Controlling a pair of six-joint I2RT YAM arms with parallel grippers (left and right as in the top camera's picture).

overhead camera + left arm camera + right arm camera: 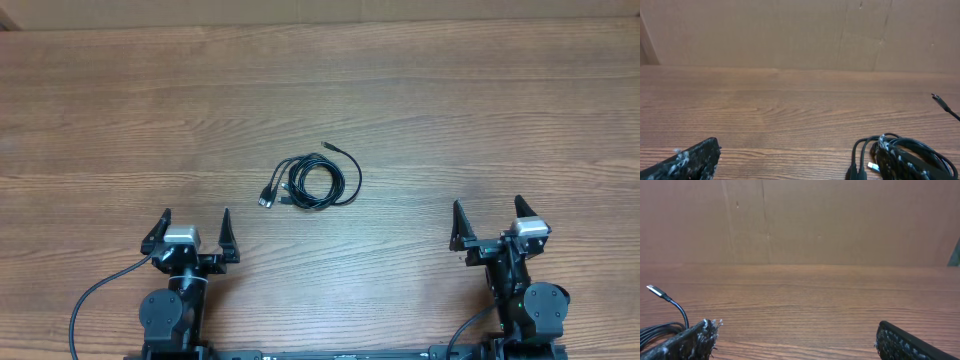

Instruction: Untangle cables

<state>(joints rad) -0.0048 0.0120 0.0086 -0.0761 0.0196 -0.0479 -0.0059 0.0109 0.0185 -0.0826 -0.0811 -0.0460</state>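
The left gripper and the right gripper both have their fingers wide apart and hold nothing, and the cables lie in a small round coil on the table between them, a bit farther out, nearer the left one.
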